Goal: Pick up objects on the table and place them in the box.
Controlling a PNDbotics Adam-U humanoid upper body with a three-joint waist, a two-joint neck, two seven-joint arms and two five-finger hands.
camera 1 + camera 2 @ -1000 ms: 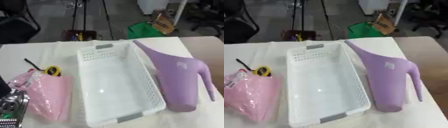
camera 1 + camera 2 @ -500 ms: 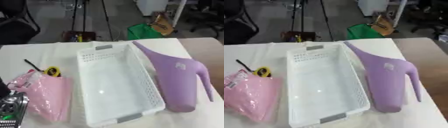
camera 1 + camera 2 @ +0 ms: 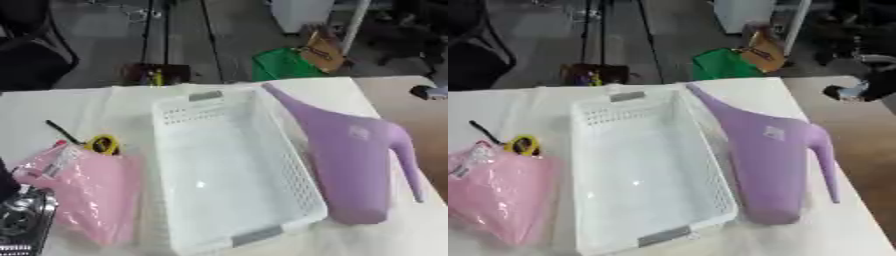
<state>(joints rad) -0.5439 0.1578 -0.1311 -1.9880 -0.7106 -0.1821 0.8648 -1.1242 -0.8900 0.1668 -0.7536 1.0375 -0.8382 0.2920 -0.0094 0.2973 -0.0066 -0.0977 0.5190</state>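
The white perforated box (image 3: 232,170) sits in the middle of the counter (image 3: 859,225) with nothing visible inside it, so by the look of things the task has not properly begun: every object lies outside. Touching or just beside the box's right wall lies a lilac watering can (image 3: 770,155), on its side with its long spout pointing to the far end and its thin handle on the right. On the other side, just left of the box, rests a pink bag (image 3: 87,192) with a label at its far-left corner; whether it touches the box wall cannot be told. At the bag's far end lies a small yellow-and-black thing (image 3: 103,144) with a dark strip reaching away from it, too small to make out. The left hand (image 3: 22,225) shows only in the left eye view, at the lower left corner beside the bag, as a silver and black mass; whether its fingers are spread or curled cannot be told, and it does not appear to hold anything. The right hand shows at the right edge of both views. Judging from this layout, three items remain to be moved, and the bag is nearest to the left hand.
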